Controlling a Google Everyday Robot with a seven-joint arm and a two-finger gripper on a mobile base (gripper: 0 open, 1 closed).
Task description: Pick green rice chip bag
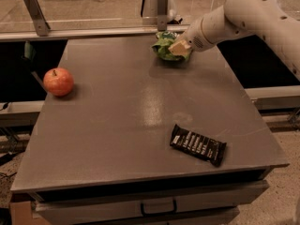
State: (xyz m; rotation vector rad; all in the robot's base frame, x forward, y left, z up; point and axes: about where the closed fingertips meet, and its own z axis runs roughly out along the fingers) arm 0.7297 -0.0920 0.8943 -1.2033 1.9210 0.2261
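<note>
The green rice chip bag point(164, 47) is a crumpled bright-green pouch at the far middle-right of the grey table point(117, 125). My gripper point(179, 48) reaches in from the right on the white arm point(243, 13) and is shut on the bag's right side. The bag hangs slightly above the tabletop, with a soft shadow under it. One pale fingertip point(178, 46) shows against the green; the other is hidden behind the bag.
A red apple point(58, 81) sits at the table's left edge. A black wrapped bar with white print point(198, 144) lies near the front right. A metal rail with upright posts point(159, 8) runs along the table's far edge.
</note>
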